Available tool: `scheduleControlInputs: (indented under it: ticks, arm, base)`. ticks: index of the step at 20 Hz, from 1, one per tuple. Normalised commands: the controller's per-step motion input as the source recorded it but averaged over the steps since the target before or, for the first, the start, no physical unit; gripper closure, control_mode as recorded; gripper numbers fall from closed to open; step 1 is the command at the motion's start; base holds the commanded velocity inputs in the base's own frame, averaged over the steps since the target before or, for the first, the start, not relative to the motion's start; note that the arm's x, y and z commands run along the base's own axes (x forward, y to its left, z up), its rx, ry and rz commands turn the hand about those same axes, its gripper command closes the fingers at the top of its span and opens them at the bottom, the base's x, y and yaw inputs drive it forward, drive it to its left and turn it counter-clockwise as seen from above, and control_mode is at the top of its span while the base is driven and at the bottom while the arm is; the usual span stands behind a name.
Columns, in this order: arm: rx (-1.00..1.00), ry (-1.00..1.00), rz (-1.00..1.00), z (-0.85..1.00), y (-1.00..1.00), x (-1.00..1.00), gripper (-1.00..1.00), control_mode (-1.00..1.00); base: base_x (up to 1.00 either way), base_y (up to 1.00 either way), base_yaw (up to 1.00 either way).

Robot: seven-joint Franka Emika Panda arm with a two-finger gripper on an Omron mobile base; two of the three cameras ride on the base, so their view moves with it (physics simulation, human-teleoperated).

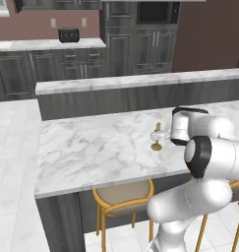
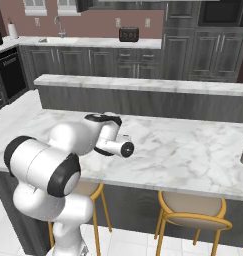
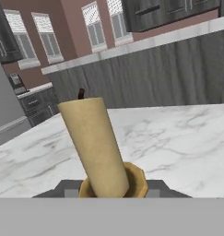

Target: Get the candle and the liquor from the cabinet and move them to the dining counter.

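Candle position: the short pale-yellow candle stick in a slim golden brass holder point(image 1: 157, 138) stands on the long white-grey marble-topped dining counter point(image 1: 91, 152), its round foot resting on the marble near the counter's front half. In the hand view the candle point(image 3: 97, 147) sits right at the camera and leans toward the upper left, with a dark wick at its top. The two-finger gripper point(image 1: 159, 134) of the white arm reaches in from the right at candle height; its jaws stand partly open, one on each side of the brass cup. Whether the fingers press on the holder cannot be determined. A gold-legged round stool point(image 1: 122, 197) stands below the counter edge. A dark toaster point(image 1: 69, 34) sits on the far worktop.
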Motion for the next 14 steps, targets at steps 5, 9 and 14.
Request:
scheduleControlInputs:
  ticks: [5,9,14]
  arm:
    - [0.00,0.00,0.00,-0.01,0.00,0.20,1.00,-1.00]
    - [0.00,0.07,0.00,0.00,0.00,0.33,1.00,-1.00]
    - [0.00,0.06,0.00,-0.14,0.00,0.27,1.00,-1.00]
  base:
    - [0.00,0.00,0.00]
    - [0.00,0.00,0.00]
    - [0.00,0.00,0.00]
